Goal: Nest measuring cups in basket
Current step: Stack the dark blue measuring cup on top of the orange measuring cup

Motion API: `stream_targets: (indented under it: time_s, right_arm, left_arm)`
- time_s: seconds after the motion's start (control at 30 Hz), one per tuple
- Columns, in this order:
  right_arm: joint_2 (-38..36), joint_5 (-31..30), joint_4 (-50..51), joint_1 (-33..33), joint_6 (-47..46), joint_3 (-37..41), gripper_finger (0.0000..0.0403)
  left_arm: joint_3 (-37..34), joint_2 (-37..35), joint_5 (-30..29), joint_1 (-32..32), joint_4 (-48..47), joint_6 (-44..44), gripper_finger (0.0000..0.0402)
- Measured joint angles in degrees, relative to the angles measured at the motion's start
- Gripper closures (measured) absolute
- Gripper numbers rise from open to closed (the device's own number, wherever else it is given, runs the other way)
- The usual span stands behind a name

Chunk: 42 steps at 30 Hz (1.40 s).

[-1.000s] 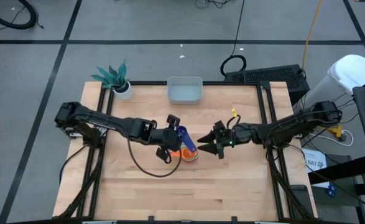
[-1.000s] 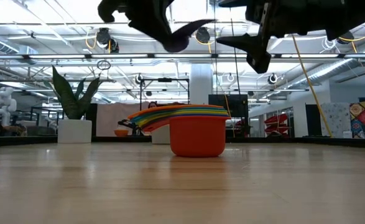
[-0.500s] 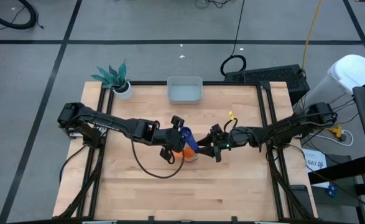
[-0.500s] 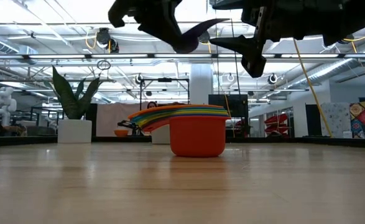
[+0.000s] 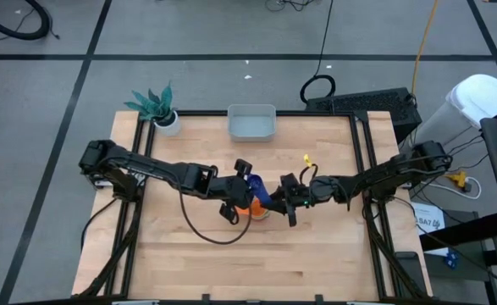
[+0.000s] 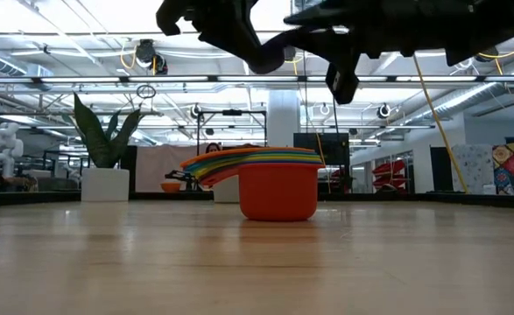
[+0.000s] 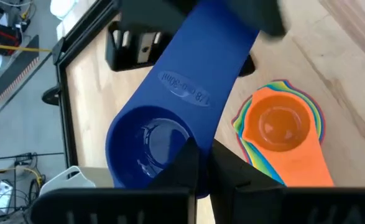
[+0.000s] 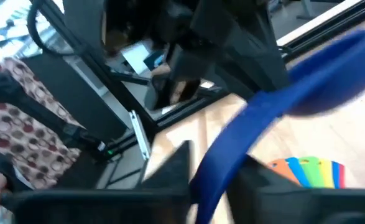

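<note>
Both my arms reached in high over the middle of the table (image 5: 189,254), the left one stretched from the left edge, the right one from the right edge, so that my two grippers met nearly nose to nose above the stack of nested cups (image 6: 265,179).

My left gripper (image 5: 246,188) hung in the air well above that stack, and my right gripper (image 5: 275,198) came level with it from the other side. Between them I carried the dark blue measuring cup (image 7: 170,118), clear of the table. Its long axis ran roughly along the line from one gripper to the other: the bowl lay at my left gripper's end and the flat handle (image 8: 232,149) pointed toward my right gripper.

My left fingers (image 7: 188,168) were pressed close on the rim of the blue bowl, pinching it. My right jaws were drawn in around the handle, one finger on either side of it, and appeared to grip it.

Below, the other cups sat nested on the wood, red cup outermost, the orange cup (image 7: 280,127) innermost, handles fanned to one side. The pale basket (image 5: 251,124) stood well apart at the table's far edge, near the potted plant (image 5: 157,108).
</note>
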<state>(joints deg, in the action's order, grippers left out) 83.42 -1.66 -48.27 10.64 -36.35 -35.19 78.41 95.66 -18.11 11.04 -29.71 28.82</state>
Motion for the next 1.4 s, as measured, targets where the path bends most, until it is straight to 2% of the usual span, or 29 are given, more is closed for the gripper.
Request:
stream_targets:
  time_s: [0.03,0.07,0.2,0.37,0.7,0.9,1.17,1.4]
  right_arm:
    - [-0.2,0.1,0.3,0.0,1.0,0.1,0.0373]
    - [-0.3,0.0,0.9,0.2,1.2,0.1,0.0384]
    - [-0.4,-0.8,2.0,0.7,1.3,0.1,0.0398]
    - [-0.5,-2.4,2.3,1.7,2.7,0.1,0.0401]
    - [-0.5,-4.4,3.4,1.8,3.9,0.0,0.0402]
    - [-0.5,-6.8,3.6,1.4,6.0,0.0,0.0402]
    - [-0.5,-14.1,2.7,1.4,10.9,0.0,0.0402]
    - [-0.5,-16.3,3.5,1.3,12.5,0.0,0.0402]
  left_arm:
    - [0.0,0.0,-0.2,0.0,0.0,0.0,0.0383]
    - [0.0,-0.1,-0.6,0.0,-0.1,0.0,0.0382]
    - [0.0,-0.1,-0.6,0.3,0.0,0.0,0.0383]
    - [0.0,-0.2,-1.9,0.6,1.4,-0.7,0.0372]
    - [-0.1,-1.2,-5.0,2.7,4.1,-0.9,0.0291]
    - [-0.1,-1.2,-8.1,4.1,3.9,-1.3,0.0257]
    - [-0.1,-1.2,-12.1,4.2,6.8,-4.6,0.0233]
    - [0.0,-1.2,-14.4,4.2,14.4,-3.7,0.024]
